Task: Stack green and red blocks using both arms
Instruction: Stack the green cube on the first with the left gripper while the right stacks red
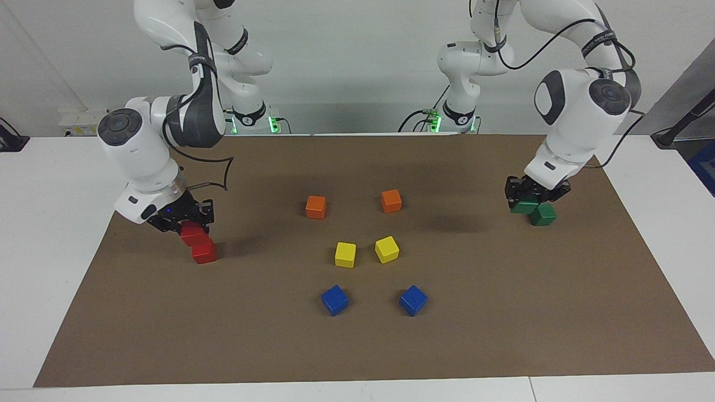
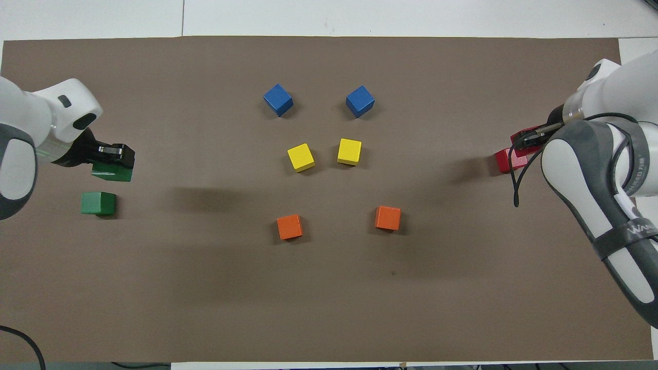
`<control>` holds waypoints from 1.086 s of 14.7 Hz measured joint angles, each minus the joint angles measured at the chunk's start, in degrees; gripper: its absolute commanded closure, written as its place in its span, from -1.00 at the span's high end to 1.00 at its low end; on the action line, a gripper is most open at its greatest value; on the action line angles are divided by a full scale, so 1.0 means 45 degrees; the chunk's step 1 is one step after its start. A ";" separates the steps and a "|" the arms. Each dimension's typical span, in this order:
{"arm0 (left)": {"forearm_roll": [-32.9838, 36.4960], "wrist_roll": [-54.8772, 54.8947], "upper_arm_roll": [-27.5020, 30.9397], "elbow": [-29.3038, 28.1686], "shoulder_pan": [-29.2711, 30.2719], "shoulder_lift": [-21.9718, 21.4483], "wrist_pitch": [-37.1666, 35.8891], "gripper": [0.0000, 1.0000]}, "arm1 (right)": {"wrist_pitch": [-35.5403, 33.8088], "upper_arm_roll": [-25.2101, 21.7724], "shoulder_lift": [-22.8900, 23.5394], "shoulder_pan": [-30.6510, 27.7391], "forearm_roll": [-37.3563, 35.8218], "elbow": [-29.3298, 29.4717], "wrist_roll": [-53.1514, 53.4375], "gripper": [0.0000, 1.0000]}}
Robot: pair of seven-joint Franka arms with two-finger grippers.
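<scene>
My right gripper (image 1: 187, 226) is shut on a red block (image 1: 190, 234) and holds it over the second red block (image 1: 205, 253), which lies on the brown mat at the right arm's end. Whether the two red blocks touch is not clear. My left gripper (image 1: 531, 199) is shut on a green block (image 1: 523, 207), which hangs slightly off to one side over the second green block (image 1: 544, 215) at the left arm's end. In the overhead view the held green block (image 2: 112, 172) sits under the left gripper (image 2: 114, 158), and the resting green block (image 2: 97, 203) shows in full.
Between the two arms lie two orange cubes (image 1: 315, 206) (image 1: 391, 201), two yellow cubes (image 1: 345, 254) (image 1: 387, 249) and two blue cubes (image 1: 334, 300) (image 1: 413, 300). The brown mat (image 1: 357, 346) covers most of the white table.
</scene>
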 measured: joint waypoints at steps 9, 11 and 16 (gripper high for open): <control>0.0000 0.2382 0.0000 -0.3806 0.2565 -0.1132 0.3215 -1.00 | 0.1430 -0.0001 0.0044 -0.0250 0.0000 -0.1088 -0.0090 -1.00; 0.0000 0.2509 -0.0005 -0.4072 0.2977 -0.1192 0.3779 -1.00 | 0.1619 -0.0003 0.0044 -0.0337 0.0000 -0.1204 -0.0090 -1.00; -0.0184 0.2546 -0.0081 -0.4498 0.3210 -0.1158 0.4959 -1.00 | 0.1864 -0.0002 0.0045 -0.0399 0.0000 -0.1419 0.0080 -1.00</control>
